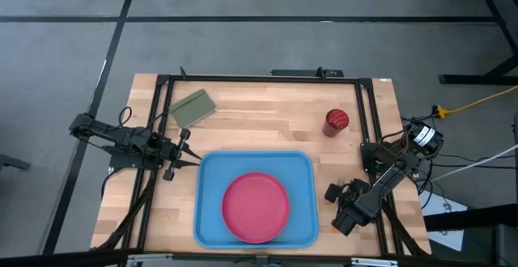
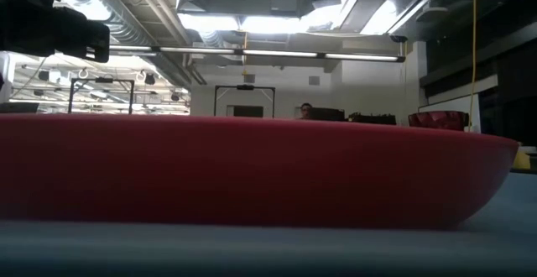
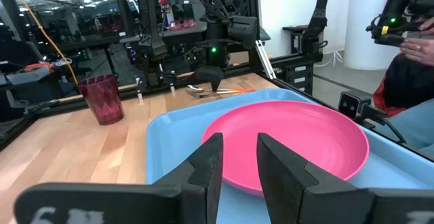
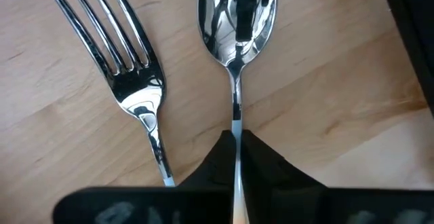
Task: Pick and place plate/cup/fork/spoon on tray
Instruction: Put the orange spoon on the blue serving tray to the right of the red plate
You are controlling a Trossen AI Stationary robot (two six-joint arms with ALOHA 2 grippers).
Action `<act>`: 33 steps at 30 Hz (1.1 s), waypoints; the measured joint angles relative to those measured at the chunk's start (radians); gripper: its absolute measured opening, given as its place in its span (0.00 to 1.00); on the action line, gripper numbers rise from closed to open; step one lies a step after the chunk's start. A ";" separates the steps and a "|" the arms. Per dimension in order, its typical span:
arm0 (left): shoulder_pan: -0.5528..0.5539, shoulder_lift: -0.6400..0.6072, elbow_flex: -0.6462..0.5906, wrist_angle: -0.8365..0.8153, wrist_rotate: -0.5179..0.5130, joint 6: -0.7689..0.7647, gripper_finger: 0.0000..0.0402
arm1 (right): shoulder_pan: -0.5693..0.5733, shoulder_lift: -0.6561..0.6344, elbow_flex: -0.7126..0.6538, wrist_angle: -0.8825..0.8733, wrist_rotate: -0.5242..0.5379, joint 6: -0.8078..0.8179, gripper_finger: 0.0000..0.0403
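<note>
The right gripper [image 1: 338,196] is down low on the wooden table [image 1: 267,117], just to the right of the light-blue tray [image 1: 209,218]. Its arm is bent and reaches in from the right edge of the table, slanting down toward the front. In the right wrist view its two dark fingers [image 4: 217,159] are pinched tight on the thin neck of the spoon [image 4: 237,20]. The shiny spoon bowl sticks out past the fingertips and lies over the wood. The fork [image 4: 125,61] lies right beside the spoon on the table, with its tines pointing the same way. Nothing is holding the fork.

The left gripper [image 1: 188,155] is stretched out flat from the left side of the table. Its tip is just at the left edge of the tray. In the left wrist view its fingers [image 3: 207,166] have a small gap between them, and there is nothing in the gap. They point across the tray toward the other arm.

The pink-red plate [image 1: 256,207] sits in the middle of the tray. The dark red cup [image 1: 337,121] stands upright on the wood, behind the tray and to the right, well apart from it. A small olive-green pad [image 1: 192,108] lies on the wood near the back left.

A person's hands [image 3: 415,44] show in the room beyond the table.
</note>
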 joint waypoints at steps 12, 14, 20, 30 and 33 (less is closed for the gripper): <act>0.000 0.000 0.000 0.000 0.000 0.000 0.21 | 0.000 0.005 0.112 -0.133 -0.060 -0.022 0.02; 0.000 0.000 0.000 0.000 0.000 0.000 0.21 | 0.001 0.005 0.136 -0.155 -0.058 -0.028 0.02; 0.000 0.000 0.000 0.000 0.000 0.000 0.21 | -0.001 0.003 0.202 -0.210 0.062 -0.065 0.02; 0.000 0.000 0.000 0.000 0.000 0.000 0.21 | -0.111 0.002 0.227 -0.213 0.204 -0.258 0.02; 0.000 0.000 0.000 0.000 0.000 0.000 0.21 | -0.171 0.002 0.228 -0.174 0.231 -0.375 0.02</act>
